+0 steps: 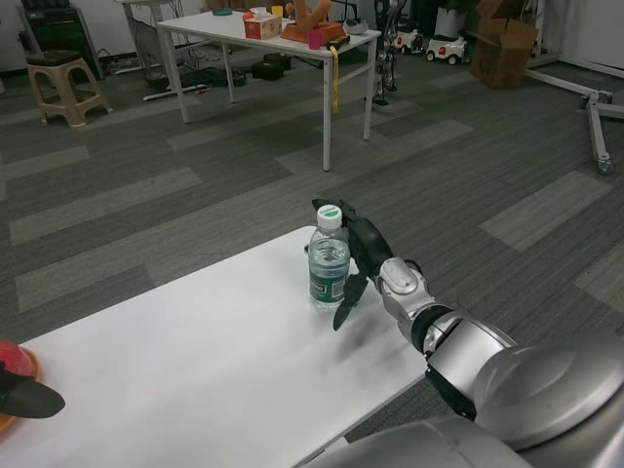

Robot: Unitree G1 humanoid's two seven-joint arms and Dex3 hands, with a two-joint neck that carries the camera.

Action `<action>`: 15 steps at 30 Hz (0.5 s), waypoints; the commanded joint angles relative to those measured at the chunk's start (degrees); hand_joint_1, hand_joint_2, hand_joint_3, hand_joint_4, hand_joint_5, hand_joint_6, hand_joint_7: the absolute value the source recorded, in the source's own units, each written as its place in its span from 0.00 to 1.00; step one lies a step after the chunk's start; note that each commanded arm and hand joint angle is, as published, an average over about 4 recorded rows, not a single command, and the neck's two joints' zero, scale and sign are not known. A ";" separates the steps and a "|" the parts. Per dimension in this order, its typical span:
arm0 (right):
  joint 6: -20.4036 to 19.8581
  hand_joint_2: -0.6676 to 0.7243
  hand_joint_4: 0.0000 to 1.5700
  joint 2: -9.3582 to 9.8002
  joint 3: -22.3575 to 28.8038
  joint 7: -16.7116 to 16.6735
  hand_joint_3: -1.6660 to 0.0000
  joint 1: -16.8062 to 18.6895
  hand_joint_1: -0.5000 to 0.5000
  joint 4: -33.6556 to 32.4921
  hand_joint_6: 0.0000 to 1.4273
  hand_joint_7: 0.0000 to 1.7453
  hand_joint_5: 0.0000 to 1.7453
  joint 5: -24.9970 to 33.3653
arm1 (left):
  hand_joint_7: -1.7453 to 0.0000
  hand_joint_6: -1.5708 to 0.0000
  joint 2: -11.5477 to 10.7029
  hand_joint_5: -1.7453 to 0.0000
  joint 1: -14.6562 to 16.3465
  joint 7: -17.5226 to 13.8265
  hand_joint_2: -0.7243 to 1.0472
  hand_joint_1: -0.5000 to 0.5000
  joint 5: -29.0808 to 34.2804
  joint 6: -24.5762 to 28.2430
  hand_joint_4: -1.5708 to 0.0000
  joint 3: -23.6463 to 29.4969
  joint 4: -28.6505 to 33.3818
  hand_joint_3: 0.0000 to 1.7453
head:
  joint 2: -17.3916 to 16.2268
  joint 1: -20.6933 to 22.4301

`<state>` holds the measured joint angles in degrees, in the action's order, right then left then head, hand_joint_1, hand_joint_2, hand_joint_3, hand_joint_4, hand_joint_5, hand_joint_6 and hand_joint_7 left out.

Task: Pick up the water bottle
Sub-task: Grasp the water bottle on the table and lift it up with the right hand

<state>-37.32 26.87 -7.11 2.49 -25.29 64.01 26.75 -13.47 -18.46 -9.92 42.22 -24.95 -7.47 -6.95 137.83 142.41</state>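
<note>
Standing upright near the far edge of the white table (195,370), the water bottle (329,261) has the right hand (357,255) just beside it, fingers spread and curved around its right side, not clearly gripping; the left hand (29,398) rests at the table's left edge, its state impossible to tell

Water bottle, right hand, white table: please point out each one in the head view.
water bottle (329,268), head view, on its label.
right hand (366,249), head view, on the palm's back.
white table (214,361), head view, on its bare top.
</note>
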 commanded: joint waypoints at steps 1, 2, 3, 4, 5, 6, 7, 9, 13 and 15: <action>-1.09 0.50 1.00 -0.63 0.08 -2.05 1.00 -0.25 0.17 -0.29 0.58 0.86 0.81 -0.03 | 1.00 1.00 0.28 0.94 0.53 -0.10 0.10 0.07 0.32 0.03 1.00 0.00 -0.30 0.05 | -0.01 0.11; -1.13 0.47 1.00 -0.65 0.03 -2.23 0.99 -0.20 0.18 -0.29 0.63 0.88 0.83 -0.03 | 1.00 1.00 0.28 0.94 0.53 -0.10 0.10 0.07 0.32 0.03 1.00 0.00 -0.32 0.05 | -0.02 0.16; -1.17 0.43 1.00 -0.67 -0.01 -2.40 0.98 -0.16 0.19 -0.29 0.68 0.90 0.86 -0.03 | 1.00 1.00 0.28 0.94 0.53 -0.10 0.10 0.07 0.32 0.03 1.00 0.00 -0.34 0.05 | -0.02 0.21; -1.17 0.40 1.00 -0.67 -0.03 -2.49 0.96 -0.14 0.20 -0.27 0.70 0.91 0.87 -0.03 | 1.00 1.00 0.28 0.94 0.53 -0.10 0.10 0.07 0.32 0.03 1.00 0.00 -0.34 0.05 | -0.02 0.27; -1.17 0.35 1.00 -0.67 -0.05 -2.58 0.95 -0.11 0.21 -0.25 0.71 0.92 0.89 -0.03 | 1.00 1.00 0.28 0.94 0.53 -0.10 0.10 0.07 0.32 0.03 1.00 0.00 -0.34 0.05 | -0.02 0.21; -1.17 0.34 1.00 -0.67 -0.10 -2.55 0.95 -0.09 0.21 -0.23 0.71 0.92 0.89 -0.03 | 1.00 1.00 0.28 0.94 0.53 -0.10 0.10 0.07 0.32 0.01 1.00 0.00 -0.32 0.05 | -0.01 0.21; -1.17 0.32 1.00 -0.67 -0.14 -2.53 0.93 -0.07 0.21 -0.21 0.71 0.92 0.90 -0.03 | 1.00 1.00 0.28 0.94 0.53 -0.10 0.10 0.07 0.32 -0.02 1.00 0.00 -0.30 0.05 | -0.03 0.22; -1.15 0.26 1.00 -0.67 -0.32 -2.42 0.87 0.08 0.22 -0.21 0.72 0.93 0.93 -0.03 | 1.00 1.00 0.28 0.94 0.53 -0.10 0.10 0.07 0.32 -0.02 1.00 0.00 -0.25 0.05 | -0.07 0.18; -1.06 0.19 1.00 -0.67 -1.33 -2.20 0.71 0.24 0.25 -0.12 0.82 0.95 0.94 -0.12 | 1.00 1.00 0.28 0.94 0.53 -0.10 0.10 0.07 0.32 -0.02 1.00 -0.02 -0.30 0.05 | -0.10 0.21; -1.02 0.18 1.00 -0.63 -2.01 -2.16 0.65 0.19 0.29 -0.05 0.90 0.96 0.94 -0.19 | 1.00 1.00 0.33 0.94 0.53 -0.10 0.10 0.07 0.32 -0.02 1.00 -0.07 -0.32 0.05 | -0.09 0.30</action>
<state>-38.16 26.45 -8.48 0.29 -25.28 63.84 26.77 -13.44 -18.44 -9.92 42.22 -24.95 -7.48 -6.96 137.73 142.66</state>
